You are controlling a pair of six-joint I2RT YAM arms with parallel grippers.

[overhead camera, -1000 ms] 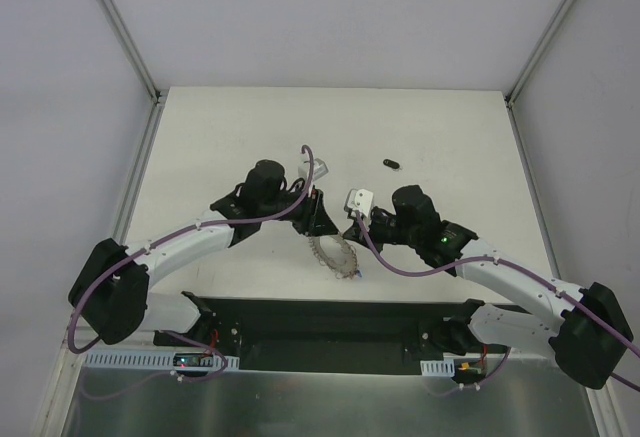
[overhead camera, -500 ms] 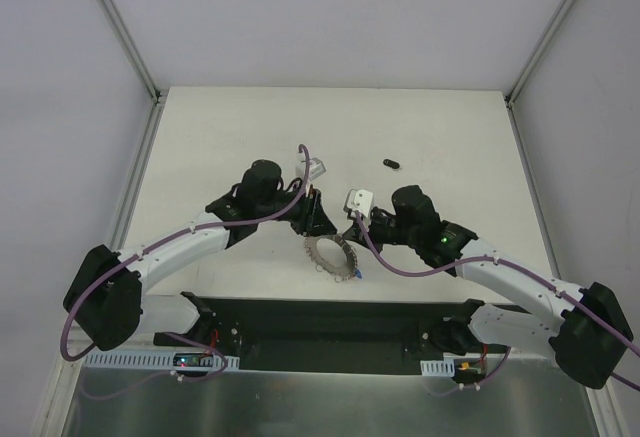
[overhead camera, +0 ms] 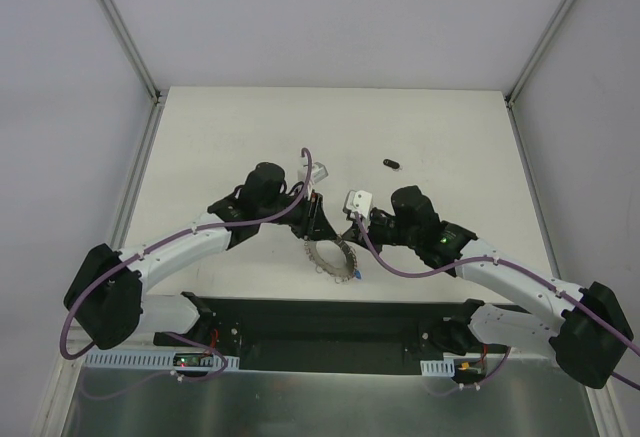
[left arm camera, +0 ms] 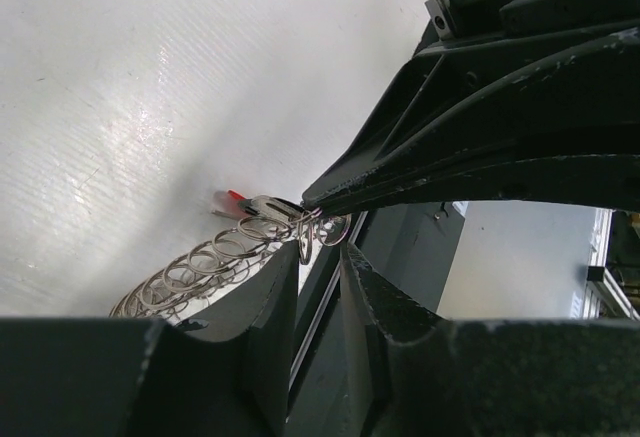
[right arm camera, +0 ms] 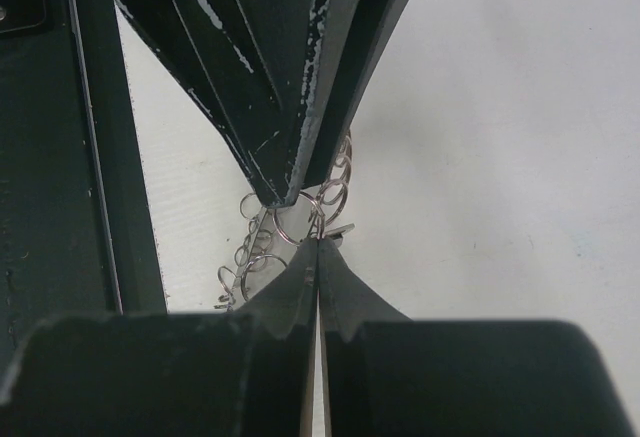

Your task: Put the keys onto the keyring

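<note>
Against a second ago, the keyring [overhead camera: 313, 256] no longer stands tipped on edge. It now looks flatter and rounder, held up off the table [overhead camera: 220, 137], in much the same spot. The left arm [overhead camera: 180, 247] has swung its elbow a little farther out from the keyring, while the right arm looks unchanged. One small black key [overhead camera: 391, 164] sits where it was, well apart from the keyring on its far side; we see no second key. The left gripper [left arm camera: 320, 252] comes down on the keyring's far rim with its jaws narrowly parted, a slim gap showing between the fingertips. A turn of the wire loops [right arm camera: 298, 222] sits at that gap, and we cannot tell whether it is pinched. The right gripper [right arm camera: 318, 245] meets the same part of the rim from the other side, jaws pressed fully together. Its tips touch the loops just beside the left gripper's tips; whether a wire is caught between them is too fine to see. A red tag [left arm camera: 232, 197] pokes out from the rim beside both tips. A blue tag [overhead camera: 355, 273] lies at the keyring's near-right edge.
</note>
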